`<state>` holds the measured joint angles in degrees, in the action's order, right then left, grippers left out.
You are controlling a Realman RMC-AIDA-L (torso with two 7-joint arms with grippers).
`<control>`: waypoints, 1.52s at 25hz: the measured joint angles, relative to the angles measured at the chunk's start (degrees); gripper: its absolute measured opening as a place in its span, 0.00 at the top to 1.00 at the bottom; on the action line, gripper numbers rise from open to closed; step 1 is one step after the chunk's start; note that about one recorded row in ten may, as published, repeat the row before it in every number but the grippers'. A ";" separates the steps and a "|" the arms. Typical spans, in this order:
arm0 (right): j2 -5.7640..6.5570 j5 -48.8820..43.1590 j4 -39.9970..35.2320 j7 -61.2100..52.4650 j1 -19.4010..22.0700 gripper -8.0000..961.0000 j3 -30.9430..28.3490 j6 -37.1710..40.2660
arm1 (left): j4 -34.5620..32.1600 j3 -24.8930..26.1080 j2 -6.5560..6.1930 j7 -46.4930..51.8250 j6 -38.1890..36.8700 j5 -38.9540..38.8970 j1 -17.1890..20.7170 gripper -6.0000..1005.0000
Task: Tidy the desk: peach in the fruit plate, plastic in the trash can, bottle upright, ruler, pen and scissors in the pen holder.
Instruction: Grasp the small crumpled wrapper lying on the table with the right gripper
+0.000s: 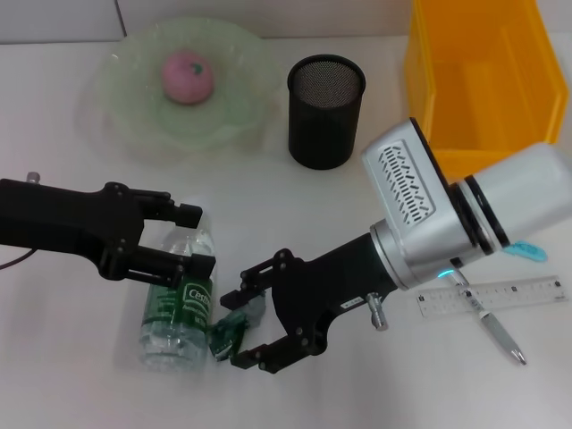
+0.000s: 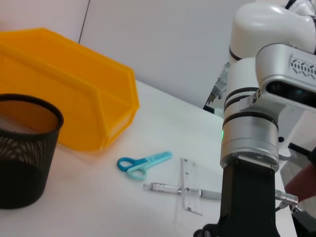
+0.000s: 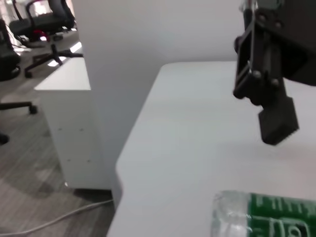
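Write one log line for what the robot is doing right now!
left gripper: open, above lying bottle | right gripper: open, around green plastic | peach: in fruit plate | ruler, pen, scissors: on desk

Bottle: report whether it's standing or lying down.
Lying down. The bottle rests on its side on the table, cap end below the left gripper's open fingers.

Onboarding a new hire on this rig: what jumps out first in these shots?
Both arms meet over a water bottle lying on its side at the near edge of the desk. The left claw is open above its cap end, and the right claw is open around a crumpled green plastic scrap beside it. Behind them, the peach already sits in the green plate, next to a black mesh pen holder and a yellow bin.
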<state>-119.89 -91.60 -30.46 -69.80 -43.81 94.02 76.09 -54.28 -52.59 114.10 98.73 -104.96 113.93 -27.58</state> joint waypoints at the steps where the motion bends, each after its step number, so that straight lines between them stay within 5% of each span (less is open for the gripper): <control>1: 0.00 0.17 0.09 0.13 0.07 0.29 0.45 -0.64 | 0.00 0.00 0.00 0.00 0.00 0.00 0.00 0.23; 12: 0.00 0.73 1.62 0.25 0.16 0.36 1.86 -4.69 | -0.01 0.47 -0.14 -0.03 1.12 1.57 0.20 0.24; 18: 0.00 5.40 1.81 0.89 0.81 0.41 7.75 -9.27 | 0.02 0.47 -0.01 -0.10 1.41 1.66 0.44 0.24; 24: 0.00 11.77 1.62 1.50 0.90 0.56 15.18 -13.79 | 1.26 0.47 -0.13 -0.44 1.81 1.66 0.02 0.24; 29: 0.00 13.07 1.60 1.60 1.15 0.67 15.38 -14.16 | 1.43 0.42 -0.03 -0.61 2.22 1.66 -0.03 0.25; 34: 0.00 13.12 1.57 1.65 1.55 0.90 15.16 -14.19 | 1.49 0.46 -0.01 -1.04 2.38 1.65 0.32 0.25; 38: 0.01 13.12 1.33 1.69 2.12 0.93 14.79 -14.12 | 1.55 0.47 0.06 -1.17 2.40 1.65 0.50 0.26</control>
<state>-119.88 -78.48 -29.13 -68.11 -41.69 108.81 61.97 -52.73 -52.12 114.16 97.55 -102.56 115.57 -27.08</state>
